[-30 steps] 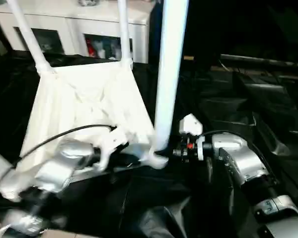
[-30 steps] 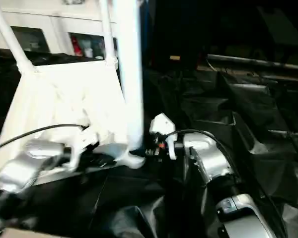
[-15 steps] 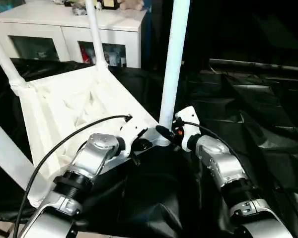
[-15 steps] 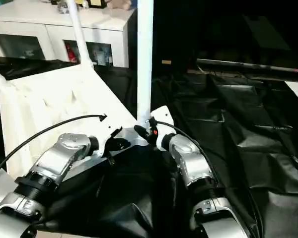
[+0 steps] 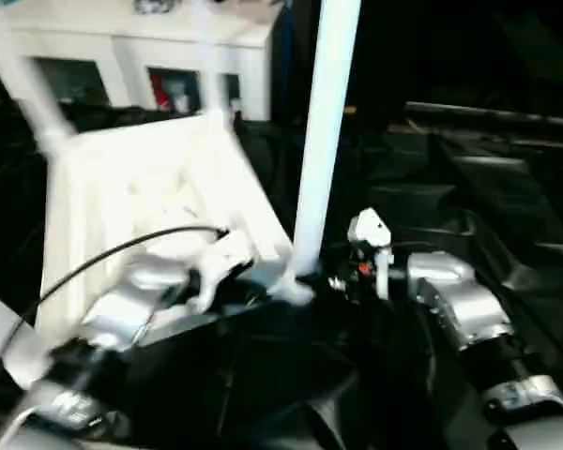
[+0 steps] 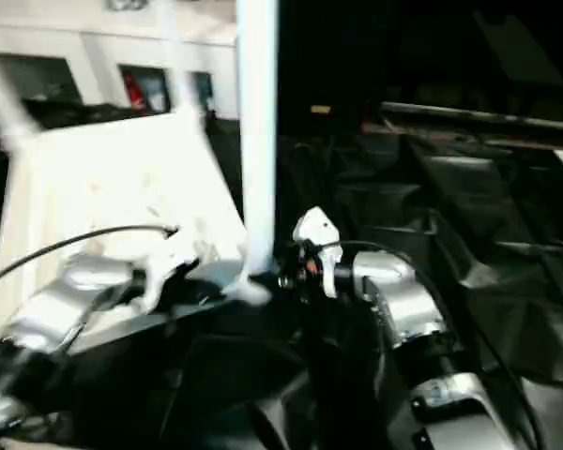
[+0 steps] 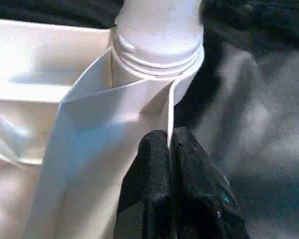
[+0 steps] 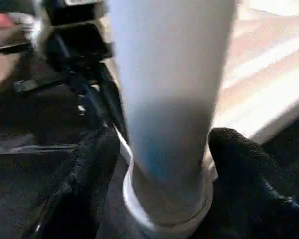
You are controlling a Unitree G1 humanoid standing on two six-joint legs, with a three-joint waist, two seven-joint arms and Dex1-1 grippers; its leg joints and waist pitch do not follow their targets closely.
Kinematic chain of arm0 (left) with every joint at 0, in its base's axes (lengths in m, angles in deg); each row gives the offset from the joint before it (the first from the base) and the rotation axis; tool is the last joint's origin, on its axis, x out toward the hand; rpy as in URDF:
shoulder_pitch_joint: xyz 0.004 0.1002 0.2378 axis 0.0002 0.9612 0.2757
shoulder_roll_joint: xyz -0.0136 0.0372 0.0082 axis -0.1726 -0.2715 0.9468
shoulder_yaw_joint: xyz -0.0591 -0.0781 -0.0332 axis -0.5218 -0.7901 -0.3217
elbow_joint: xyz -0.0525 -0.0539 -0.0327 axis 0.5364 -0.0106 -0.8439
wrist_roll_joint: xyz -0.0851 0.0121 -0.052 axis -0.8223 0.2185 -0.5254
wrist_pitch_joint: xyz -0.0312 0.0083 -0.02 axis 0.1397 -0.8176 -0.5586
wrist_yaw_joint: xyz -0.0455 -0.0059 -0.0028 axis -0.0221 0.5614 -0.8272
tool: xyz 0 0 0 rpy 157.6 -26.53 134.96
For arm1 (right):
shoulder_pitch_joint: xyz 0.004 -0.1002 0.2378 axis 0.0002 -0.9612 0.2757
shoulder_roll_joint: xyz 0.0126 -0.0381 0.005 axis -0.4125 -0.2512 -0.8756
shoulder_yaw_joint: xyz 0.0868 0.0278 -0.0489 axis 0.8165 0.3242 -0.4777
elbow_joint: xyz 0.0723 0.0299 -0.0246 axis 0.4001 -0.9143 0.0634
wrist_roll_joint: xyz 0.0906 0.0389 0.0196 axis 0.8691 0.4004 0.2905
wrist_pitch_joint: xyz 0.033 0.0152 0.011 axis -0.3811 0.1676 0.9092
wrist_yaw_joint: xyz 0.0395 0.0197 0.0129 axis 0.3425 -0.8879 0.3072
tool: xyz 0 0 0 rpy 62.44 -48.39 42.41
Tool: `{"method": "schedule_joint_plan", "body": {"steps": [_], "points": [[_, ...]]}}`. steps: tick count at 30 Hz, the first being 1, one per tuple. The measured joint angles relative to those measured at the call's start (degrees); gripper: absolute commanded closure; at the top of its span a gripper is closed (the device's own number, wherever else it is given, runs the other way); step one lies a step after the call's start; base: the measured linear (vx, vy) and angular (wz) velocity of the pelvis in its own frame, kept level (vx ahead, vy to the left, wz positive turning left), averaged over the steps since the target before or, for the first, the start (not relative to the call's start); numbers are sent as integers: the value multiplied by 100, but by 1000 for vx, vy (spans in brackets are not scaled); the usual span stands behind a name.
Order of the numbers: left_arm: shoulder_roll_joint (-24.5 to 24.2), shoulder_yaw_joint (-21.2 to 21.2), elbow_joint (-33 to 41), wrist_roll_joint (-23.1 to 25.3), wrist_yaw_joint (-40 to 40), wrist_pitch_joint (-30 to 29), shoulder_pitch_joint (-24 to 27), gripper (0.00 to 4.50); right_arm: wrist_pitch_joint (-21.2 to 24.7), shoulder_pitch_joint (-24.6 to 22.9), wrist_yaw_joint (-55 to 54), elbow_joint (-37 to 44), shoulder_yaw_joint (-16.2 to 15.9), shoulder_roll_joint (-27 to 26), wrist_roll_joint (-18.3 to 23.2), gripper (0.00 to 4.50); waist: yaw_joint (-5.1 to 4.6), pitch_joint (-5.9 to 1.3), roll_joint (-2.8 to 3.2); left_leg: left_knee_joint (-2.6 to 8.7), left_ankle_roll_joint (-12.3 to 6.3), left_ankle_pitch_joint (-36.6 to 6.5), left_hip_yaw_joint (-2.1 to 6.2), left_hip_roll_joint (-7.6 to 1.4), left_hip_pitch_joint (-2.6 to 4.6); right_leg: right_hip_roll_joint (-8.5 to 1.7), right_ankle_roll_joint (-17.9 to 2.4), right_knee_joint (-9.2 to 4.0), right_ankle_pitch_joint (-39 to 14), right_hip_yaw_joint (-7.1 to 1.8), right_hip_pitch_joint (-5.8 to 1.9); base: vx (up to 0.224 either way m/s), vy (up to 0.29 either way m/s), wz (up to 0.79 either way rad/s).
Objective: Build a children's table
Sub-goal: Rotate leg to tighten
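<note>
White plastic is making up the whole children's table [image 5: 141, 202], which is lying upside down with its ribbed underside facing up and its round tube legs rising out of the corner sockets. The left gripper [image 7: 169, 149] is pinching the thin rim of the top just below the near corner socket, its black jaws clenched on that edge. The right gripper [image 8: 164, 164] is grasping the near leg [image 5: 321, 141] at its base, one black finger sitting on each side of the tube where it is meeting the collar of the socket. That leg is standing nearly upright between the two silver forearms, and two more legs are slanting up at the far corners, away from both jaws. Black sheeting [image 5: 469, 206], wrinkled and glossy, is covering the worktop under and beyond the tabletop. A white cabinet [image 5: 122, 56] with glass-fronted compartments is standing past the far edge, with something red showing behind one pane. The leg tops are running out of the head views, and the cabinet contents are too smeared to identify.
</note>
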State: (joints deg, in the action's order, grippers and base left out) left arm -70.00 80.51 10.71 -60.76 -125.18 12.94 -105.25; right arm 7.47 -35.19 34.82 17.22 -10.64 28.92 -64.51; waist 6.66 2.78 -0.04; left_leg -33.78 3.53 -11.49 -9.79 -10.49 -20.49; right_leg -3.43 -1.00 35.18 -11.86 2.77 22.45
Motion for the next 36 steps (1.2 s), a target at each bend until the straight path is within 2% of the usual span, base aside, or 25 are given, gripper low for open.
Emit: {"method": "schedule_joint_plan", "body": {"steps": [2,14,22,27,32,36], "points": [[-69,4,93,-46,-101,-40,62,450,-6,27,135,-11,-62,39,0,134,1,2,-3,-4,22,-12,-6,0,1,-2,-1,2,1,-3,-2,0,0,0],[-113,7,301,-49,-154,-151,174,450,-67,58,380,-52,-218,11,-13,244,-13,3,-6,-6,24,-8,-6,-2,7,-2,-1,6,3,-4,-5,0,0,0],[-97,-19,322,-80,-137,-243,203,450,59,43,357,-40,-197,-1,27,257,-17,1,-11,-6,27,-8,-6,-3,11,-2,-1,10,3,-4,-7,0,0,0],[706,-162,-570,260,1146,-262,-362,450,138,17,-1561,-386,345,-577,-174,258,-48,0,-25,-5,45,2,-7,-2,61,-2,-1,17,9,-10,-46,0,0,0],[1402,-213,-1216,410,2126,-378,-777,450,346,80,-3103,-498,703,-1126,-299,259,-110,-4,-23,1,49,5,-6,0,65,-2,29,3,0,-12,-56,-21,1,-1],[1695,-216,-1689,564,2406,-226,-1037,450,314,124,-3835,-533,763,-1363,-509,259,-133,-11,-14,2,49,5,-5,2,59,-3,33,-5,4,-13,-60,0,0,0]]}}
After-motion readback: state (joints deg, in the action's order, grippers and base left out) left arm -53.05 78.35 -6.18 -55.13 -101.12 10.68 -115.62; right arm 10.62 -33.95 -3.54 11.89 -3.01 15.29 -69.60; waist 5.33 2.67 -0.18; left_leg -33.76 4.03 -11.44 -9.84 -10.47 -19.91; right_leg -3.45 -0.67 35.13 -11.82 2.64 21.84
